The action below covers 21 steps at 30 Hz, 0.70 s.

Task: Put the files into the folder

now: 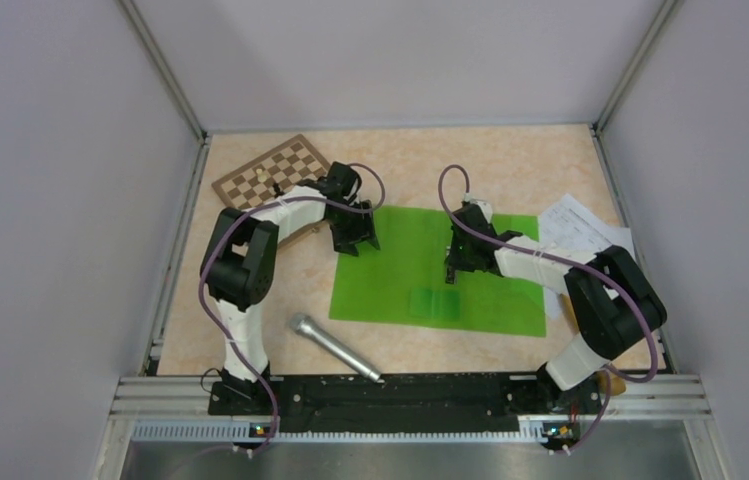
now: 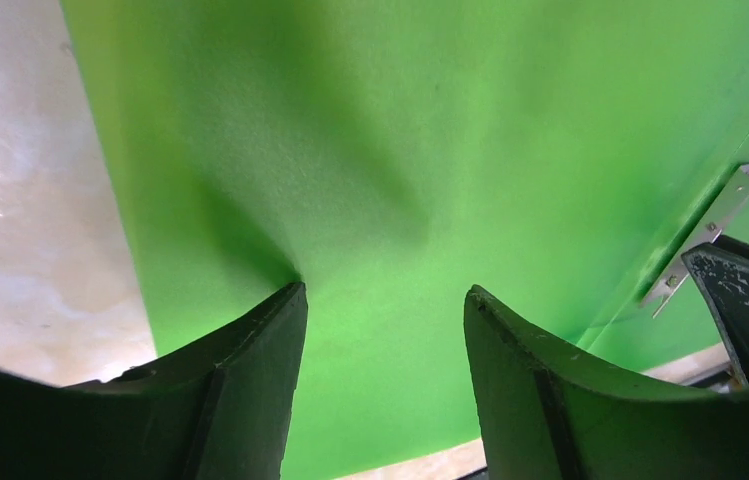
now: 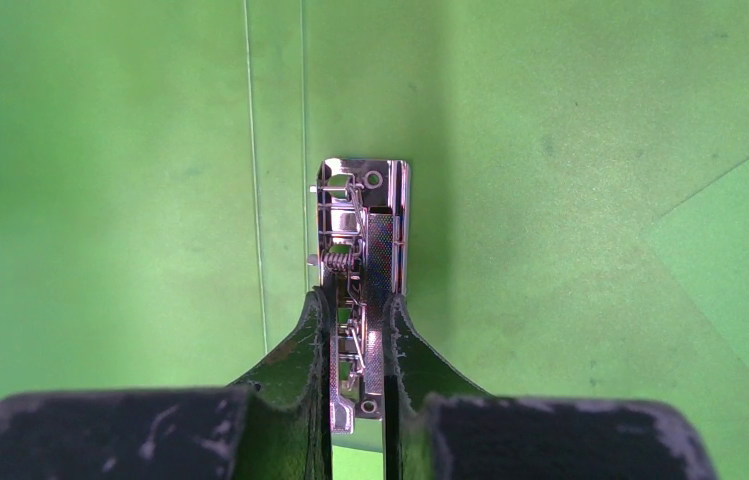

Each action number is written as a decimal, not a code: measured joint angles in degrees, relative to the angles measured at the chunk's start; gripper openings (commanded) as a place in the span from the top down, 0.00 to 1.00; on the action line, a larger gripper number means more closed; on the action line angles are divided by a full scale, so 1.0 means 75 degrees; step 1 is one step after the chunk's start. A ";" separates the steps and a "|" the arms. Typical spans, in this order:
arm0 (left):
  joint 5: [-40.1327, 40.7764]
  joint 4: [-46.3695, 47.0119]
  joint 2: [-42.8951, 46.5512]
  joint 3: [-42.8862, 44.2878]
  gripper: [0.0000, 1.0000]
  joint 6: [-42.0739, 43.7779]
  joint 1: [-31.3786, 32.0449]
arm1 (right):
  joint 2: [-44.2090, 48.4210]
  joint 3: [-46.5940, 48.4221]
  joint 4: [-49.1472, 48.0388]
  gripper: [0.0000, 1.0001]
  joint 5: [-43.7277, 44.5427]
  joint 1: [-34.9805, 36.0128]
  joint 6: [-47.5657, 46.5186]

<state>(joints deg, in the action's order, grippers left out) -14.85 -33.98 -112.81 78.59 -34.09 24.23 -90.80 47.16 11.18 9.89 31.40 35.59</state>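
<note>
Right now I have the folder [image 1: 420,270] lying open in the middle of the desk, with the files [image 1: 580,228] apart from it at the right edge. My left end effector [image 2: 385,300] is spread, tips down on the folder's half toward the left edge. My right end effector [image 3: 358,305] pinches the metal clip [image 3: 365,215]. I judge this the clip-opening step; next I need the clip raised, then the files fetched.

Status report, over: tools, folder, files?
Left tool open over folder. Right tool shut on clip. Files outside, right of folder. Right arm crosses between.
</note>
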 measured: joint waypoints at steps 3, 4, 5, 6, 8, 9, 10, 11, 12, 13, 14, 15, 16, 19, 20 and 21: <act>0.0017 -0.0093 -0.0105 0.0131 0.36 -0.0015 -0.0006 | 0.0000 0.0000 0.0017 1.00 0.0015 0.0000 0.0003; 0.0026 -0.0117 -0.0143 0.0181 0.36 -0.0015 -0.0006 | 0.0000 0.0000 0.0017 1.00 0.0015 0.0000 0.0006; 0.0026 -0.0160 -0.0169 0.0245 0.36 -0.0015 -0.0006 | 0.0000 -0.0003 0.0017 1.00 0.0017 0.0000 0.0006; 0.0058 -0.0187 -0.0207 0.0318 0.36 -0.0009 -0.0017 | 0.0000 0.0000 0.0017 1.00 0.0017 0.0000 0.0009; 0.0256 -0.0341 -0.0396 0.0726 0.36 0.0003 -0.0044 | 0.0000 0.0000 0.0017 1.00 0.0017 0.0000 0.0015; 0.0335 -0.0443 -0.0495 0.0930 0.36 0.0000 -0.0079 | 0.0000 -0.0003 0.0017 1.00 0.0017 0.0000 0.0015; 0.0391 -0.0597 -0.0647 0.1247 0.36 0.0000 -0.0137 | 0.0000 0.0000 0.0017 1.00 0.0020 0.0000 0.0017; 0.0460 -0.0627 -0.0781 0.1478 0.36 0.0000 -0.0201 | 0.0000 0.0000 0.0015 1.00 0.0017 0.0000 0.0023; 0.0548 -0.0647 -0.0953 0.1772 0.36 0.0006 -0.0306 | 0.0000 -0.0003 0.0015 1.00 0.0017 0.0000 0.0029; 0.0621 -0.0656 -0.1055 0.1915 0.36 0.0012 -0.0385 | 0.0000 0.0000 0.0015 1.00 0.0017 0.0000 0.0029; 0.0734 -0.0702 -0.1169 0.2078 0.36 0.0029 -0.0475 | -0.0003 0.0000 0.0015 1.00 0.0017 0.0000 0.0032; 0.0845 -0.0737 -0.1271 0.2203 0.36 0.0055 -0.0548 | -0.0003 0.0000 0.0015 1.00 0.0017 0.0000 0.0032; 0.1011 -0.0807 -0.1378 0.2331 0.37 0.0099 -0.0635 | -0.0009 0.0000 0.0012 1.00 0.0015 0.0000 0.0032; 0.1311 -0.0985 -0.1527 0.2521 0.37 0.0149 -0.0863 | -0.0015 0.0012 0.0015 1.00 0.0009 0.0000 0.0032; 0.1361 -0.0997 -0.1530 0.2544 0.37 0.0146 -0.0918 | -0.0015 0.0012 0.0015 1.00 0.0009 0.0000 0.0035; 0.1343 -0.1035 -0.1530 0.2553 0.37 0.0146 -0.0973 | -0.0015 0.0012 0.0015 1.00 0.0009 0.0000 0.0032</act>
<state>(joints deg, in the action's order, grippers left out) -4.78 -41.74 -124.29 97.73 -32.99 16.93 -90.91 47.24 11.29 9.96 31.40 35.83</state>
